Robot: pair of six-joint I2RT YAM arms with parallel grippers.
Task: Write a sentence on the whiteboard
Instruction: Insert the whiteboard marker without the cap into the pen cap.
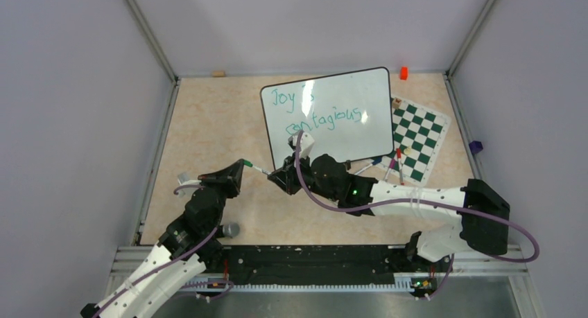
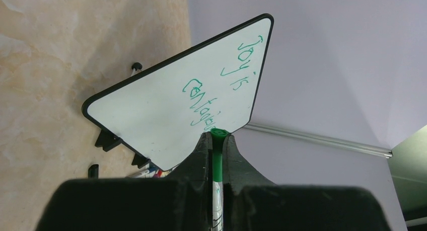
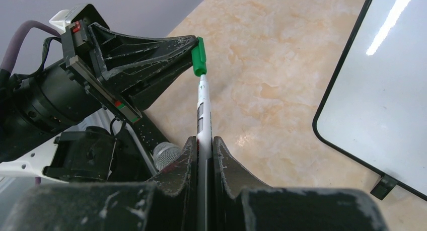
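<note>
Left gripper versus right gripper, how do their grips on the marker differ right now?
The left gripper pinches the marker's green cap; the right gripper clamps its white barrel. The left gripper points right over bare table; the right gripper points left, near the whiteboard's lower edge. Both are shut on one marker, facing tip to tip.

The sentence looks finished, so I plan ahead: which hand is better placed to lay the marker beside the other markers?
Probably the right hand: it grips the marker by its white barrel, and the other markers lie on its side, by the chess mat. The left hand only pinches the green cap.
</note>
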